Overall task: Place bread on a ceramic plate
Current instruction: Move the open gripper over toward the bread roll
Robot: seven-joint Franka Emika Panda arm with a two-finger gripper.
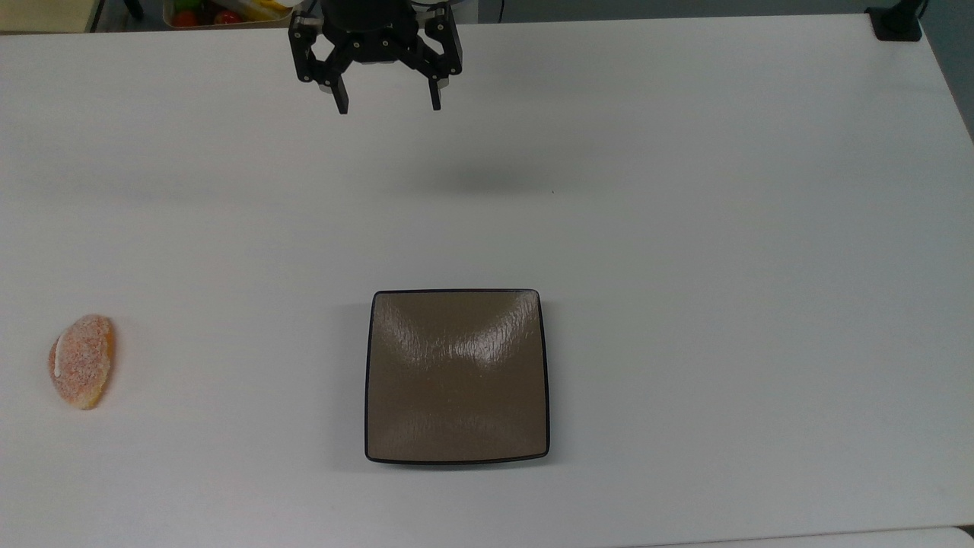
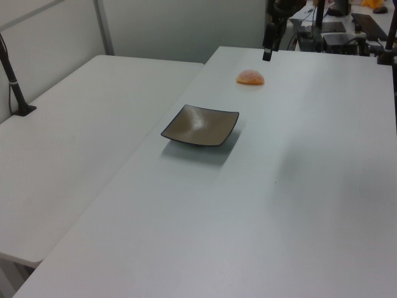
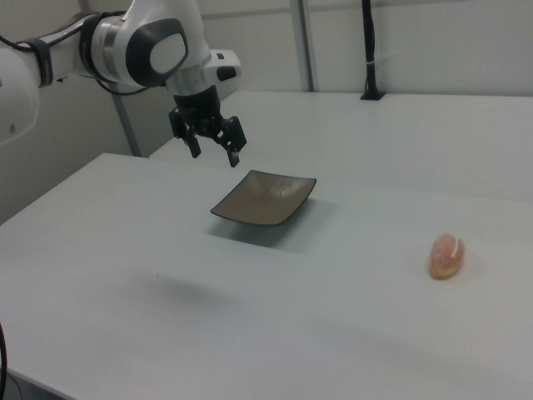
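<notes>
**Here: bread on the table, plate bare, gripper spread wide above**

Plainly, the bread (image 1: 81, 361) lies on the white table (image 1: 685, 228), at the far left of the top view, well apart from the plate (image 1: 456, 377). It is a small oval bun, orange-pink with a white speckled crust and a white streak along its left edge in the top view. In the right view the bread (image 3: 445, 255) sits toward the right, with the streak on its upper side. In the left view the bread (image 2: 250, 77) lies beyond the plate (image 2: 201, 125), near the far end of the table.

The plate is square, glossy brown, with rounded corners and a thin dark rim. It rests flat near the middle of the table, with nothing on it. In the right view the plate (image 3: 264, 198) lies just below and to the right of the gripper (image 3: 216, 152).

The gripper (image 1: 387, 106) hangs in the air near the table's top edge in the top view, its fingers spread wide and holding nothing. It points downward, and its soft shadow falls on the table between it and the plate. In the right view the white arm (image 3: 141, 46) reaches in from the upper left. In the left view one dark finger (image 2: 267, 50) shows above the table's far edge, up and to the right of the bread.

Beyond the table edge, at the top view's upper left, a tray of coloured items (image 1: 221, 11) is partly in sight.
</notes>
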